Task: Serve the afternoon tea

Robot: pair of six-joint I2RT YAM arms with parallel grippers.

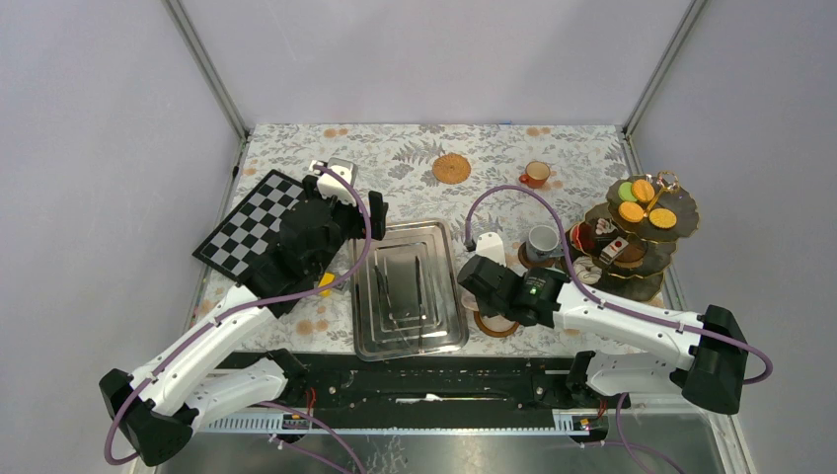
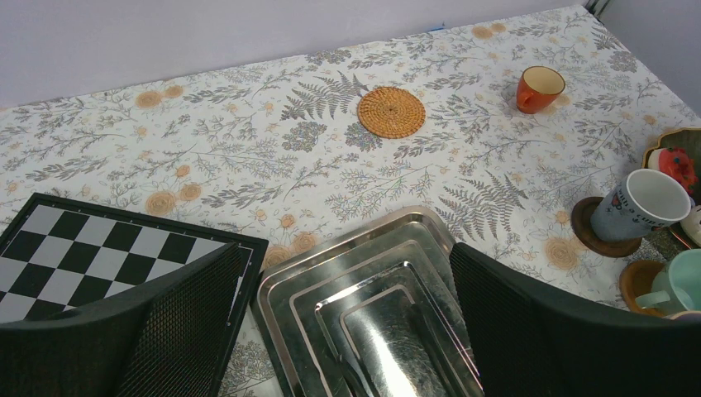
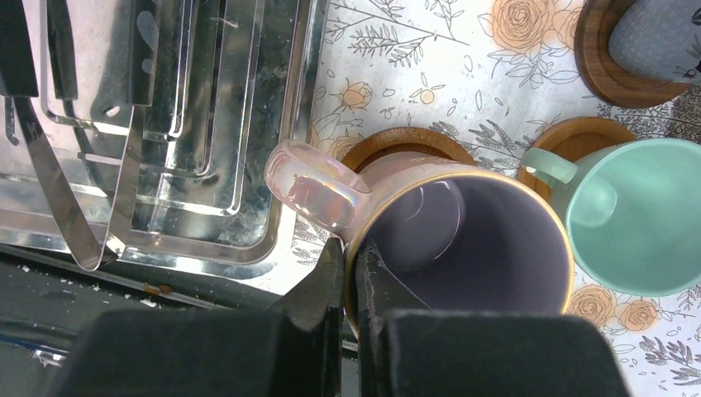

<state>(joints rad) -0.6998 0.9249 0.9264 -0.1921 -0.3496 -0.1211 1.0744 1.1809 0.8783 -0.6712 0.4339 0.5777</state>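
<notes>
A robot test cell in a lab: pale wall panels (image 1: 424,59) close in three sides, joined by aluminium posts (image 1: 212,74) at 11 and 1 o'clock. A left arm (image 1: 207,346) and a right arm (image 1: 632,326) are bolted to a black rail (image 1: 424,380) at 6 o'clock, trailing purple cables (image 1: 513,193). The floral tablecloth (image 1: 395,158) carries a chessboard (image 1: 242,222) at 9 o'clock, a steel tray (image 1: 405,237) at the centre, and a tiered stand (image 1: 644,286) of toy pastries (image 1: 663,218) at 3 o'clock

Upright beige mug (image 3: 463,240) is over a brown coaster (image 3: 405,142) — beside teal mug (image 3: 645,215).
</notes>
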